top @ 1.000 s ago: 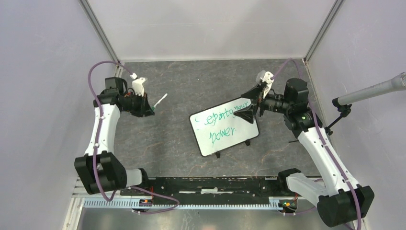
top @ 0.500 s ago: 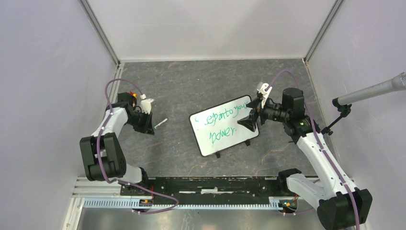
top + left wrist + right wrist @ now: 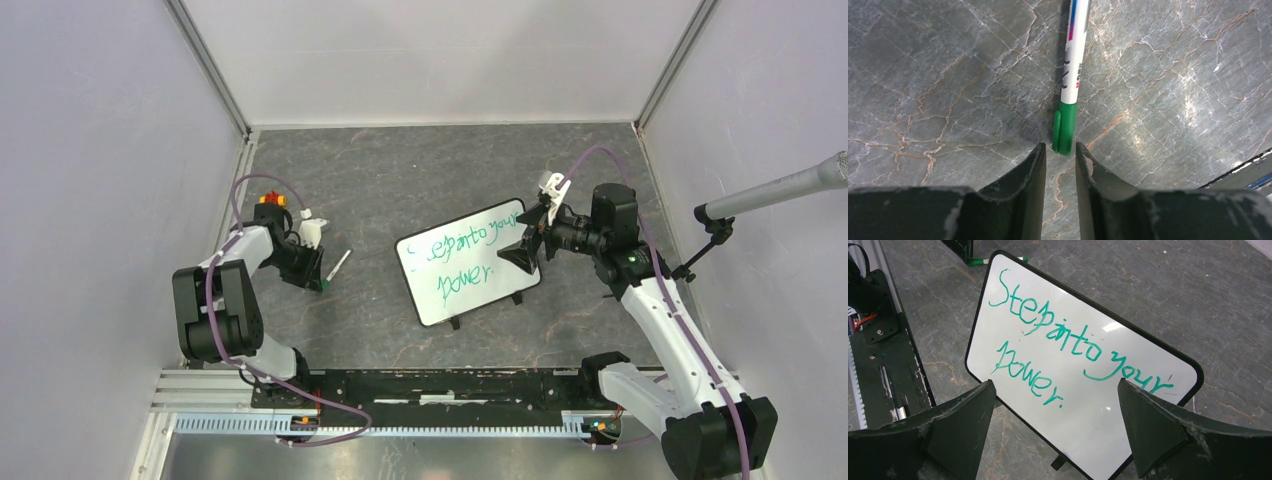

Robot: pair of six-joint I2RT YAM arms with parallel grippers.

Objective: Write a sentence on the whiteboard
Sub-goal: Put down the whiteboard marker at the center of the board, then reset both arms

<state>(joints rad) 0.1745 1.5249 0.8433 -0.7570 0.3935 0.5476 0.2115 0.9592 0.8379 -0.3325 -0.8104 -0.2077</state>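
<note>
The left gripper [image 3: 1060,150] now sits lower at the table [image 3: 948,75], jaws newly parted a little, the marker [image 3: 1074,60] lying free; the right gripper [image 3: 1055,384] stays wide apart.

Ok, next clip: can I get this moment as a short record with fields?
whiteboard: standing tilted on the table
sentence: green, two lines, "Step into your power."
marker: capped, lying flat on the table
left gripper: jaws narrowly parted, tips at the marker's cap end
right gripper: wide open, empty, facing the whiteboard
</note>
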